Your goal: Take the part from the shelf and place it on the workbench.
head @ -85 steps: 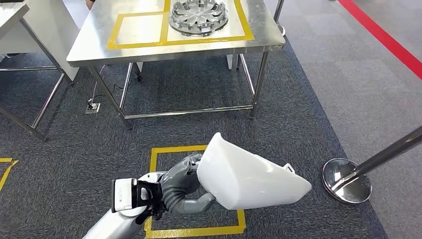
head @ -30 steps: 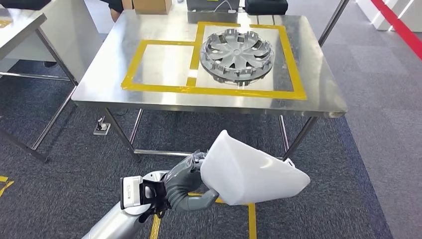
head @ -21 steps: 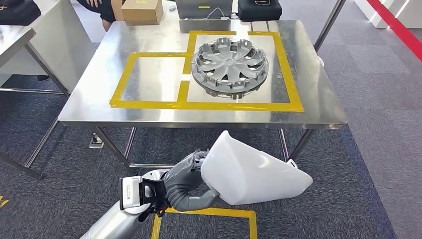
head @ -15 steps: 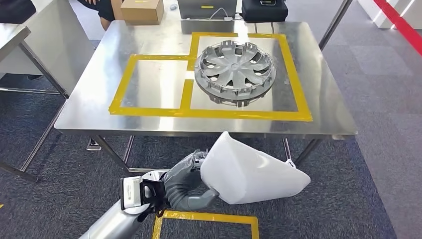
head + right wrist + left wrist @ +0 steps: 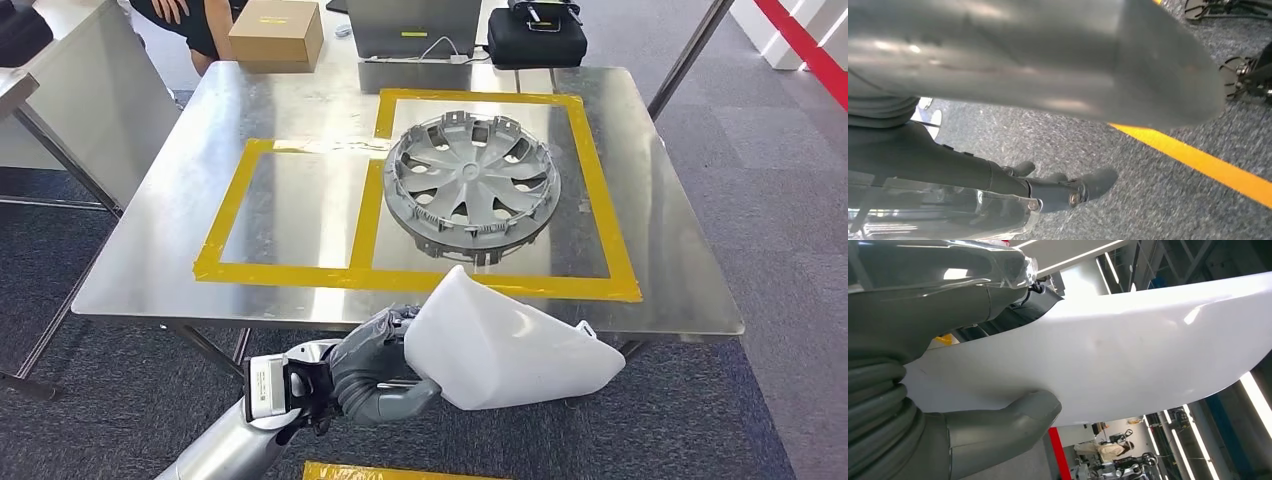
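The left hand (image 5: 372,366), low and centre in the head view, grips a smooth white moulded plastic part (image 5: 510,348) by its near end, thumb beneath and fingers wrapped over the top. The part hangs in the air just in front of the near edge of the stainless-steel workbench (image 5: 140,270), its far side overlapping that edge in the frame.

To set it down well, I'd say the arm should lift enough to clear the rim, then carry the part forward over the empty yellow-taped square (image 5: 286,210) left of centre and lower it flat before the fingers let go. It looks broad and light, so a slow release seems wise.

The taped bay beside it holds a grey spoked plastic wheel cover (image 5: 471,185). At the top of the frame sit a brown cardboard box (image 5: 277,32) and a black case (image 5: 535,37). The floor is dark grey carpet (image 5: 790,220).

The right hand (image 5: 1068,187) hangs over the carpet in its wrist view, dark fingers apart, holding nothing.
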You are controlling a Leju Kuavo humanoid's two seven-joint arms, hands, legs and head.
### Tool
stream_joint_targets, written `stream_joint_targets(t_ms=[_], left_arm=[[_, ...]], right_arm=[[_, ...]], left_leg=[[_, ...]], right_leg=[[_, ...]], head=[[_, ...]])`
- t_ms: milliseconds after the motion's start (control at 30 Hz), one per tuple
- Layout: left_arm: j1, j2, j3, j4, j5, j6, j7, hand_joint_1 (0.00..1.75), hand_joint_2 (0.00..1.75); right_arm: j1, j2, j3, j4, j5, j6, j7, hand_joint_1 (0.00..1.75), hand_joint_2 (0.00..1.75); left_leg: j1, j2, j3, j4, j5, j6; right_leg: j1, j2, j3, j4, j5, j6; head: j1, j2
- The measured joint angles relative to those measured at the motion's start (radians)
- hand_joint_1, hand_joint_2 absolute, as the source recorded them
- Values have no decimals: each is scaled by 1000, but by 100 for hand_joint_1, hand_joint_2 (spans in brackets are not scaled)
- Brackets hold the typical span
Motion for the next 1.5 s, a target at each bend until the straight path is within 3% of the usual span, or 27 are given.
stream_joint_targets(t_ms=[33, 100, 200, 233, 267, 367, 433, 567, 733, 1033, 1200, 1500], left_arm=[[-1, -2, 0, -3, 0, 0, 0, 175, 175], [-2, -3, 0, -5, 0, 0, -1, 175, 175], [7, 4, 0, -8, -6, 3, -3, 175, 175], [12, 8, 0, -11, -8, 4, -4, 175, 175], [17, 11, 0, -14, -10, 4, -4, 175, 175], [23, 17, 1, -27, -12, 4, -5, 175, 175], [25, 19, 1, -35, -15, 5, -5, 175, 175], [31, 22, 3, -44, -42, 27, 1, 175, 175], [27, 25, 17, -54, -132, 100, 23, 175, 175], [-74, 54, 23, 7, -632, 377, 104, 175, 175], [-212, 64, 16, 203, -760, 497, 113, 175, 175], [-434, 41, -9, 703, -889, 732, 192, 175, 175]], right_arm=[[-1, 0, 0, 0, -1, 0, 0, 0, 0], [-4, -2, 0, 0, -2, -1, -2, 0, 0], [-5, -4, 0, 0, 0, -2, -9, 0, 0], [-4, -5, 0, 0, 1, -3, -11, 0, 0], [-4, -5, 0, 0, 2, -3, -12, 0, 0], [-4, -1, 0, 0, 3, -1, -13, 0, 0], [-5, 3, 0, 1, 3, 1, -13, 0, 0], [-5, 5, 0, 1, 6, 2, -13, 0, 0], [-5, 5, 1, 1, 27, 1, -14, 0, 0], [-9, 8, 21, 1, 51, 1, -46, 0, 0], [-11, 14, 24, 1, 35, 2, -49, 0, 0], [-8, 25, 14, 1, 4, 3, -29, 0, 0]], left_leg=[[1, 2, -7, 18, 8, -5], [1, 8, -60, 103, 12, -15], [2, 11, -185, 253, -53, -22], [2, 11, -213, 266, -60, -22], [1, 11, -224, 247, -41, -19], [-10, 14, -188, 78, 92, 9], [-19, 14, -170, 18, 111, 26], [-17, 12, -158, 9, 136, 5], [-18, 12, -158, 9, 132, 13], [-18, 11, -157, 10, 130, 17], [-17, 12, -156, 10, 131, 18], [-16, 14, -155, 10, 131, 17]], right_leg=[[-1, 1, 8, -5, -5, -7], [-5, 2, 31, -18, -15, -17], [-5, 2, 58, -26, -35, -25], [-3, 2, 67, -26, -43, -25], [-1, 3, 76, -26, -49, -26], [5, 5, 101, -28, -65, -24], [5, 6, 107, -31, -71, -17], [7, 2, 112, -28, -81, -17], [7, 2, 119, -40, -78, -12], [7, 2, 121, -44, -76, -4], [8, 2, 121, -44, -76, -4], [9, 3, 121, -43, -76, -4]], head=[[-1, 0], [-2, 0], [-3, 0], [-4, 0], [-4, 0], [-1, 0], [1, 0], [3, 0], [3, 0], [3, 0], [3, 0], [3, 0]])
